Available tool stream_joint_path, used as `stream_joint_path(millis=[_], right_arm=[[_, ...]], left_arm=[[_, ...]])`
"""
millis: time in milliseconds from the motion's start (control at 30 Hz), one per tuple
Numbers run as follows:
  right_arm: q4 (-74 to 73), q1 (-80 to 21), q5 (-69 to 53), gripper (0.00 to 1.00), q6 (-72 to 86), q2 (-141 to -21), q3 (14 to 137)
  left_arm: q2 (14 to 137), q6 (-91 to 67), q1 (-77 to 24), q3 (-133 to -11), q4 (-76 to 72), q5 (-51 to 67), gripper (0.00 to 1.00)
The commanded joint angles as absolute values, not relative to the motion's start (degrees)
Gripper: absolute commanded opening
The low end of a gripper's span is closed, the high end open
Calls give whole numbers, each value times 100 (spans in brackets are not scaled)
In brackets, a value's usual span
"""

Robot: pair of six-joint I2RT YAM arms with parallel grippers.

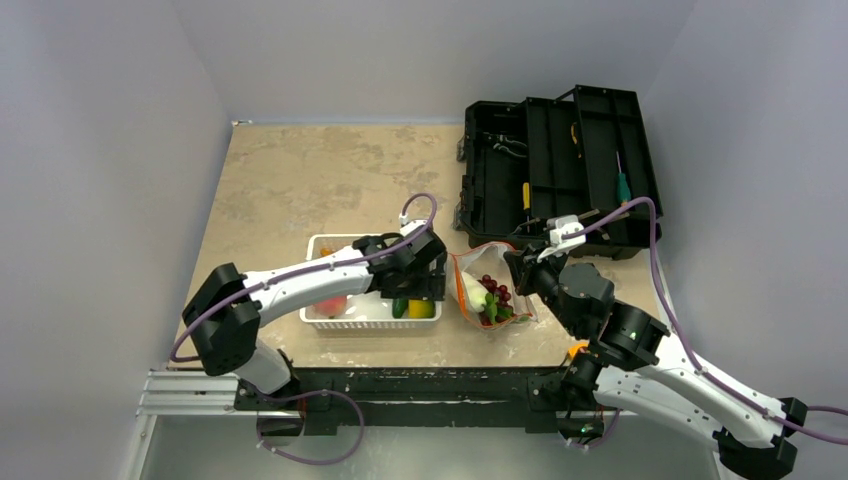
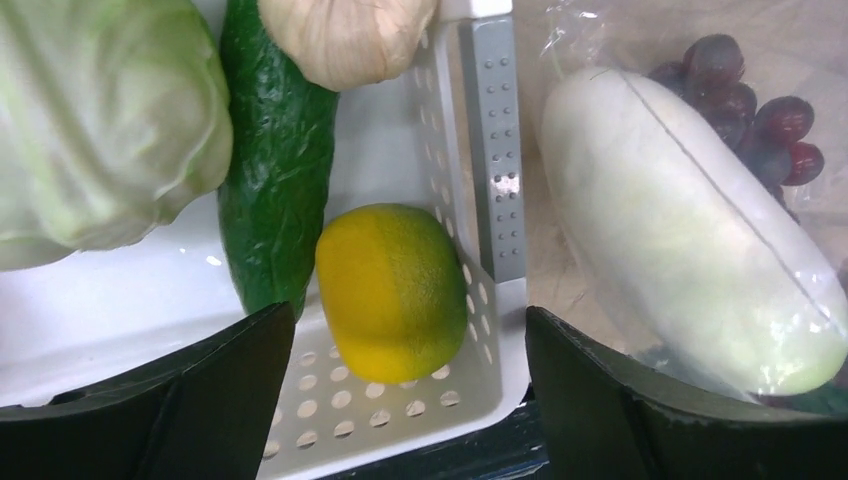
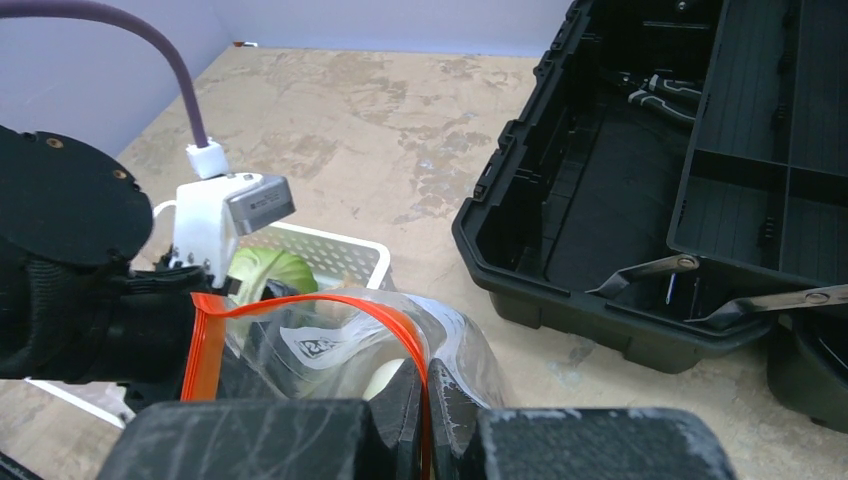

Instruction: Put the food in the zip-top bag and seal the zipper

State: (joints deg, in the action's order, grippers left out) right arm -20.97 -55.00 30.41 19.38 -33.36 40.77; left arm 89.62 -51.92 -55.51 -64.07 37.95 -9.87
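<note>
The clear, crinkly plastic zip-top bag (image 1: 492, 292) lies on the table just beside the right end of the white perforated plastic basket (image 1: 330, 243). Its mouth stands open. The orange-red zipper strip (image 3: 300, 304) arches along the raised rim. Inside the bag lie a long white radish (image 2: 680, 250) and, on the side away from the basket, a bunch of purple grapes (image 2: 750, 110).

The right gripper (image 3: 425, 405) is closed, pinching the bag's rim at the zipper on the side away from the basket.

The left gripper (image 2: 408, 315) hangs over the basket's right end with fingers spread apart, holding nothing. Below it in the basket lie:
- a yellow-green mango (image 2: 390, 290) against the right wall;
- a dark green cucumber (image 2: 275, 170) touching the mango;
- a pale green cabbage (image 2: 100, 120);
- a beige garlic bulb (image 2: 345, 35);
- a pink peach (image 1: 332, 304) nearer the left end.

A black plastic toolbox (image 1: 560, 170), lid open, sits beyond the basket to its right on the beige mottled table (image 1: 300, 180).
</note>
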Motion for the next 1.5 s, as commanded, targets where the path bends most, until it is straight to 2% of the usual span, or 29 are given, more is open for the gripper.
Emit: stream_joint_path(millis=[0,167,233,300,367,667,833,933,1067,1333,1467], right_arm=[[-1778,-5513,3050,0,1961,-3328,4056],[-1777,-5511,3066,0,1954,-3358,4057],[-1782,-5511,3068,0,1953,-3358,4054],[-1782,-5510,3070,0,1953,-3360,4055],[-1796,-5515,3074,0,1960,-3356,4052],[-1819,-5512,3085,0,1978,-3314,4026],[-1813,-5511,3061,0,1979,-3339,4025],[-1815,-5511,3050,0,1982,-3339,4010],[-1809,-5511,3041,0,1968,-3329,4004],[-1764,-5511,3032,0,1946,-3353,4009],[-1779,-5511,3032,0,1940,-3362,3995]], left_arm=[[8412,-5149,-5529,-6401,4145,-1268,88],[8089,-5127,-5515,-6346,4279,-1448,87],[8141,-5115,-5500,-6304,4257,-1402,82],[8287,-5116,-5485,-6302,4221,-1343,71],[8449,-5123,-5484,-6294,4158,-1280,66],[9056,-5199,-5493,-6282,3733,-935,58],[9122,-5213,-5500,-6276,3714,-879,50],[8939,-5205,-5496,-6249,3726,-923,45],[8509,-5196,-5495,-6245,3885,-1049,32],[7229,-5099,-5493,-6284,4220,-1268,22],[6467,-5075,-5499,-6231,4018,-1019,21]])
